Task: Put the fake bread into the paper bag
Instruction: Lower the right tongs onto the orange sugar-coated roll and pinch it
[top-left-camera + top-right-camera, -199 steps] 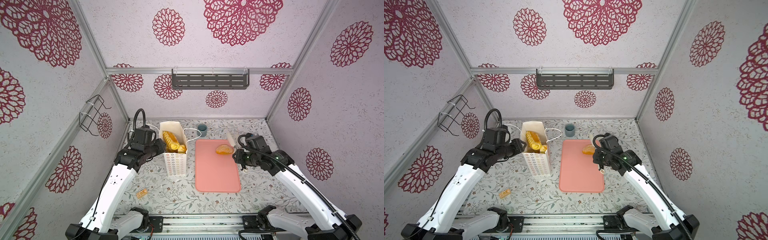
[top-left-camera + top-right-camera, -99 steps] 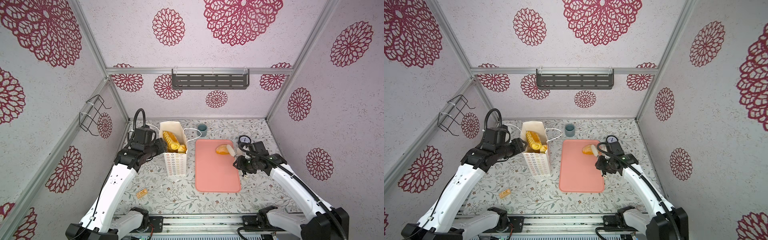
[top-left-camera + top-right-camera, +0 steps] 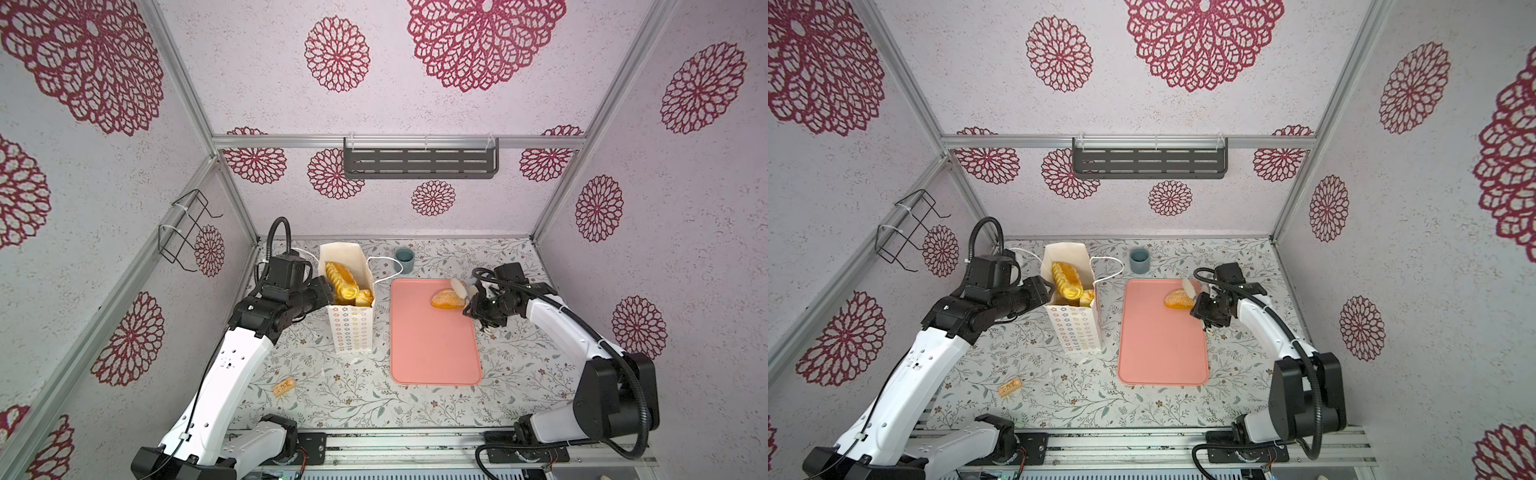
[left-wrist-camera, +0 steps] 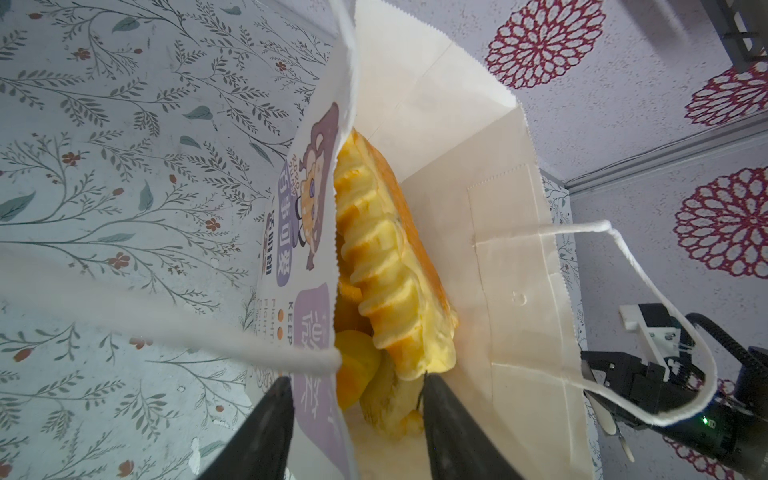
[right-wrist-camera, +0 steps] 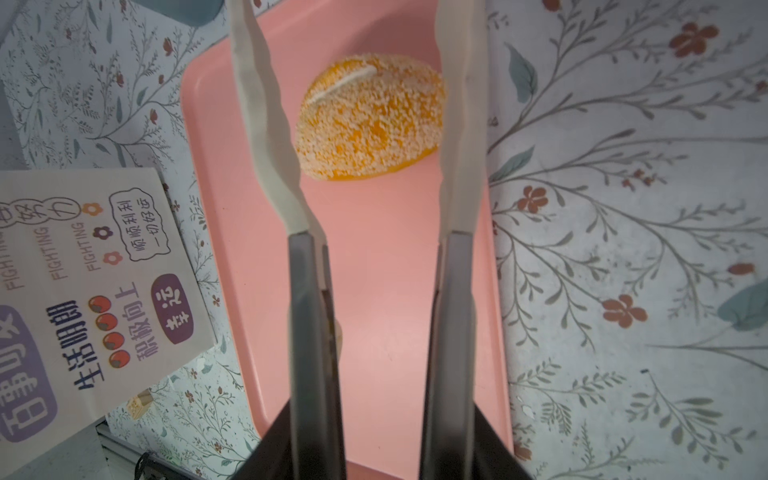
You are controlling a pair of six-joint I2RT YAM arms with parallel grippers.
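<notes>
Left gripper (image 4: 353,399) straddles the near-left wall of the bag (image 3: 353,332), jaws apart. Right gripper (image 5: 361,124), jaws open, flanks the bun (image 5: 370,120) on the tray's (image 3: 432,353) far right.

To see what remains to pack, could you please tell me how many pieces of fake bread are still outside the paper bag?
1: a crumb-coated orange bun lies on the pink tray, between the right gripper's open tongs. The others sit inside the paper bag; some may be hidden there.
</notes>
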